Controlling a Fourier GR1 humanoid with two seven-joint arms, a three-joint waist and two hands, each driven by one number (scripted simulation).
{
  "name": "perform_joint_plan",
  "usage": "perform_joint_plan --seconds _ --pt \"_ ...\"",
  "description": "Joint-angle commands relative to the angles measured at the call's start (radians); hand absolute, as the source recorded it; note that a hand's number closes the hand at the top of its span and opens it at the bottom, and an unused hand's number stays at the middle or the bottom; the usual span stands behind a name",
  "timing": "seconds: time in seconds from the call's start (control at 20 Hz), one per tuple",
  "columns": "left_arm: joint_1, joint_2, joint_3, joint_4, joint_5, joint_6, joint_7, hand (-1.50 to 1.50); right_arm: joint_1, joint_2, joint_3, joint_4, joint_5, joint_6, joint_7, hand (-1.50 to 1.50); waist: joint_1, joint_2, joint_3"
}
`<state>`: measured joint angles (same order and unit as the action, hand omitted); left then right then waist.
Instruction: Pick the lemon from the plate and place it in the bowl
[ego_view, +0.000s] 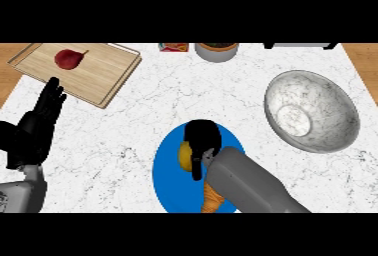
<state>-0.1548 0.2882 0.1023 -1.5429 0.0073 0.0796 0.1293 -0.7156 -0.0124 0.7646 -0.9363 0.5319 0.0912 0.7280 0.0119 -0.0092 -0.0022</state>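
Your right hand (201, 139) curls round the lemon (184, 156), seemingly not yet lifted off the plate (166, 176); carrying it to the bowl (332, 115) is left (left hand (37, 125) rests open).

Right hand (201, 137) curls over lemon (184, 156), hiding most of it. Forearm (251, 185) masks part of plate (166, 172). View's top edge crops grey pot (216, 53).

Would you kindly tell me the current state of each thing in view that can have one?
lemon: on the plate, mostly hidden under the right hand.
plate: holds the lemon and an orange item.
bowl: upright, empty.
cutting board: carries a red fruit.
right hand: curled round the lemon.
left hand: open, resting at the left edge, fingers up.
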Motion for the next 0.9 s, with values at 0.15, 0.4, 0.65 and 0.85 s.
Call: perform_joint_plan --seconds 0.15,0.4,0.65,0.85 --pt "0.065 -0.012 0.031 0.002 0.015 -0.026 -0.051 0.00 0.182 -0.099 0.037 -0.189 0.112 -0.021 -0.116 1.50 -0.015 0.007 0.002" --pt "0.030 0.007 0.055 0.038 0.017 -0.048 -0.051 0.00 0.211 -0.187 0.005 -0.410 0.194 0.005 -0.072 1.50 -0.017 0.007 0.002" --pt "0.046 -0.019 0.035 0.015 -0.003 -0.021 -0.040 0.00 0.235 -0.290 -0.002 -0.695 0.287 0.014 0.048 1.50 -0.028 0.001 0.001" --pt "0.029 -0.001 0.047 -0.047 0.000 -0.004 0.046 0.00 0.234 -0.338 -0.047 -0.898 0.396 -0.046 0.144 1.50 -0.041 -0.009 0.003"
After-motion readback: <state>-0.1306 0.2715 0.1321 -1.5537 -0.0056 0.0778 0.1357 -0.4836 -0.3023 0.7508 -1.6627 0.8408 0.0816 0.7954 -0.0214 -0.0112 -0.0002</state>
